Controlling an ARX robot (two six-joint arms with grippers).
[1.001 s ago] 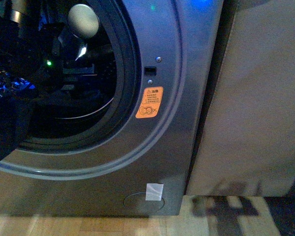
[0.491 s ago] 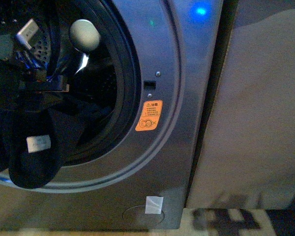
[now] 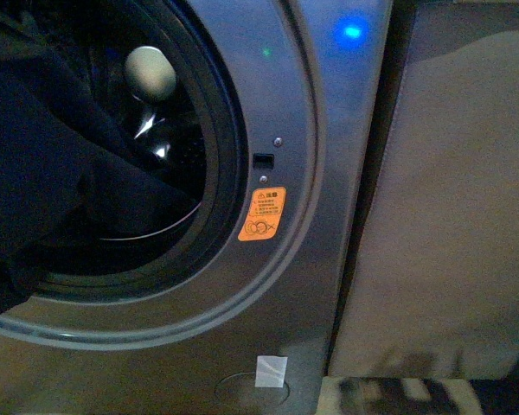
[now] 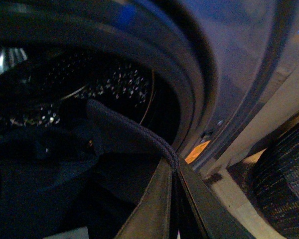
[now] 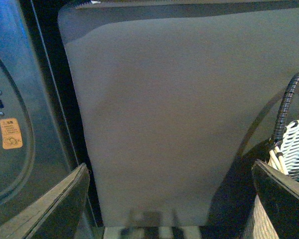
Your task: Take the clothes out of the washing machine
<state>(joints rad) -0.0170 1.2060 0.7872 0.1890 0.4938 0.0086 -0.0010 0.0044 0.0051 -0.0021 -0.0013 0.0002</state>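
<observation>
The grey washing machine [image 3: 329, 130] fills the front view, its round black-rimmed opening [image 3: 229, 147] at the left with the orange sticker [image 3: 263, 213] beside it. The dark clothes [image 3: 43, 173] hang in folds across the left of the opening. In the left wrist view my left gripper [image 4: 173, 167] is shut on the clothes [image 4: 124, 132], pinching a stitched hem just outside the perforated drum [image 4: 104, 79]. My right gripper [image 5: 172, 184] is open and empty, facing the tan cabinet [image 5: 174, 109]; the machine [image 5: 20, 89] shows at one side.
The tan cabinet [image 3: 450, 199] stands right of the machine. A woven basket [image 5: 291, 144] with a dark handle is beside the right gripper, and its dark rim shows in the left wrist view [image 4: 284, 184]. A white tag [image 3: 271, 371] is low on the machine's front.
The left arm and its cables have left the front view. The clothes now drape higher and wider across the left of the opening. The view has shifted slightly up.
</observation>
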